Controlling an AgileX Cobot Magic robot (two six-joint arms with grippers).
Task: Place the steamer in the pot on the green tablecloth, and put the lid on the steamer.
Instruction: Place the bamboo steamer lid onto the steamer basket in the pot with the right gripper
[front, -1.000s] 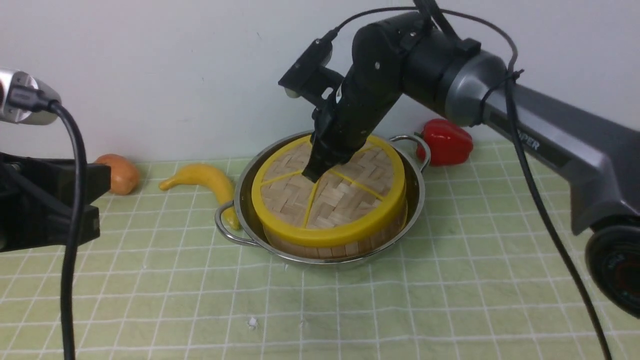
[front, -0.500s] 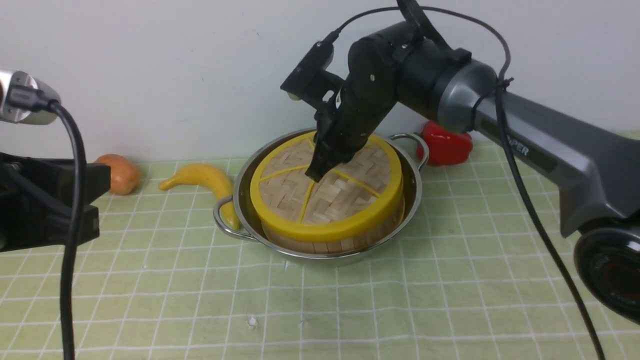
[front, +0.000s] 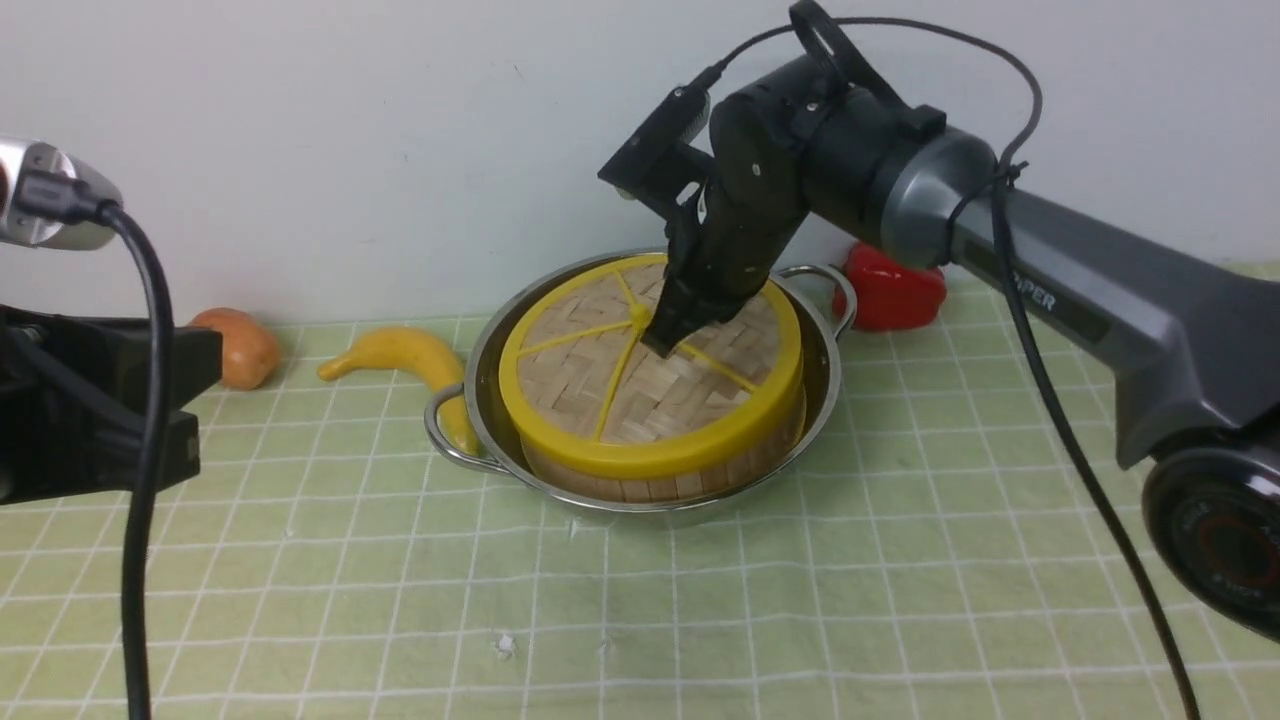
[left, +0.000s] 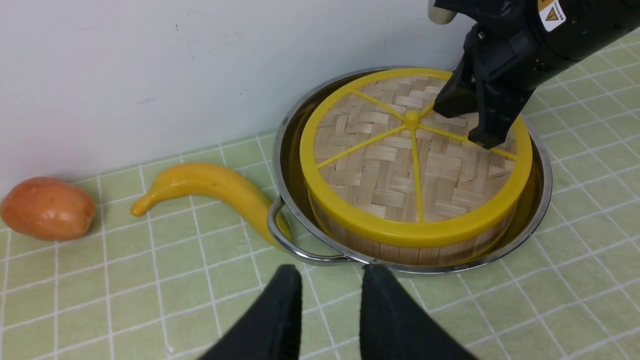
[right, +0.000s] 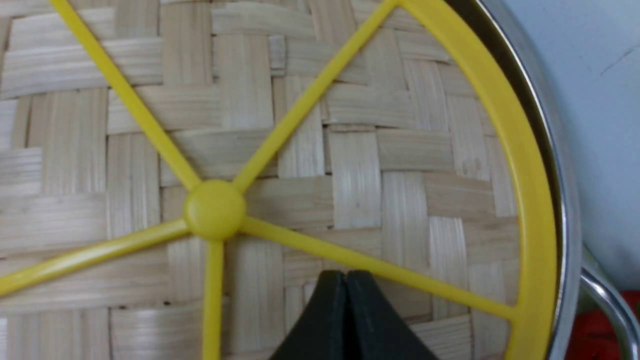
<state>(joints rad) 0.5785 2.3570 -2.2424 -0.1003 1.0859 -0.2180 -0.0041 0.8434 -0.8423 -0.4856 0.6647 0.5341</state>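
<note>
Front view: shows the pot (front: 832, 400) on the green tablecloth (front: 680, 620), with the steamer (front: 660, 488) inside its rim and the lid (front: 560, 375) over the steamer. Looks well seated from this side, judging by the yellow rim, close around the top; cannot confirm full seating at the hidden far edge.

See the right tool (front: 665, 345) inside the pot's outline, above the lid, fingers together, gripping nothing. Cannot tell light contact from a narrow gap there. Find the lid's knob (front: 640, 317) just beside these fingertips, toward the pot's left side and slightly toward its far rim. Count this offset as decisive for the coming move: clear of the knob, so the fingers must move left to reach it. Take the right arm as the nearer one by far.

See the left tool (left: 331, 272) with fingers apart and nothing between them, well apart from the pot on its left side. Needs no part in this step.

Notice also the banana (front: 415, 352) beside the pot's left handle, and the red pepper (front: 893, 287) beside its right one.

Seems nearly finished: next open the right fingers, then move left and close them at the lid's knob. Risks shifting the lid or dragging the pot through sideways pressure.
</note>
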